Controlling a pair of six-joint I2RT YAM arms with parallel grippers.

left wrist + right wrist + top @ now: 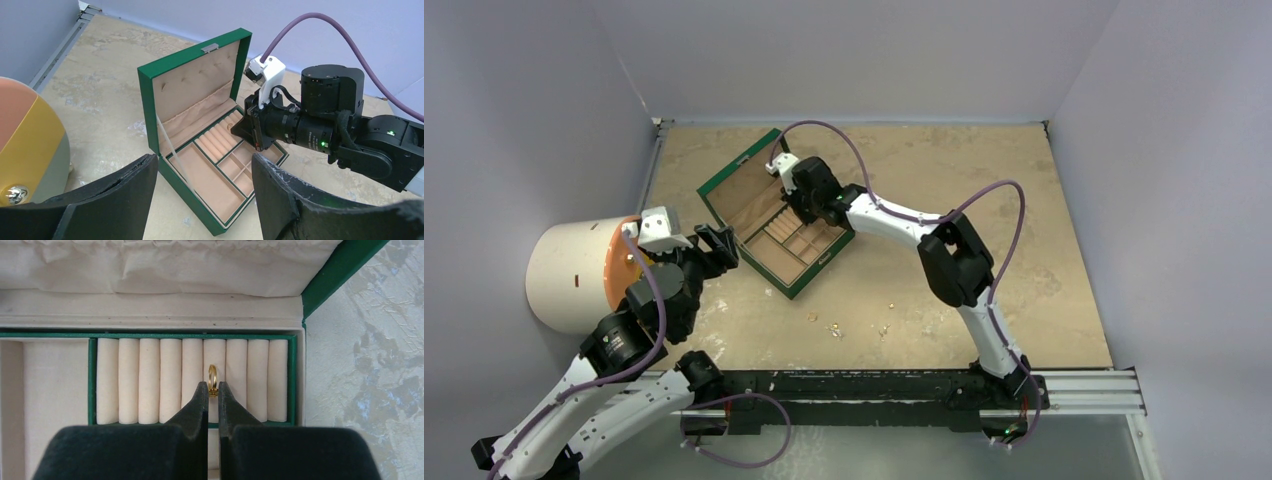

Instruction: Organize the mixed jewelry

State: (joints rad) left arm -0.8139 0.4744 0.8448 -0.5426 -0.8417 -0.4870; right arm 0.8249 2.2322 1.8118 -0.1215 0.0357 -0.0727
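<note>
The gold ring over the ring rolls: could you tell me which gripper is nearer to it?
Right. The right gripper pinches the gold ring at its fingertips; the left gripper hovers open outside the green box.

- Right gripper (pixel 210 390): gold ring (pixel 212 379) filling gap between pinched tips; ring rolls (pixel 150 380) lying directly beneath; lid pouch (pixel 175 265) rising ahead, blocking forward reach; green wall (pixel 345 270) bounding right side; tabletop (pixel 370 365) beyond it lying free.
- Left gripper (pixel 204 160): jaws standing wide; right arm (pixel 330 125) hanging over green box (pixel 146 110) ahead-right; orange-faced drum (pixel 25 135) crowding left.
</note>
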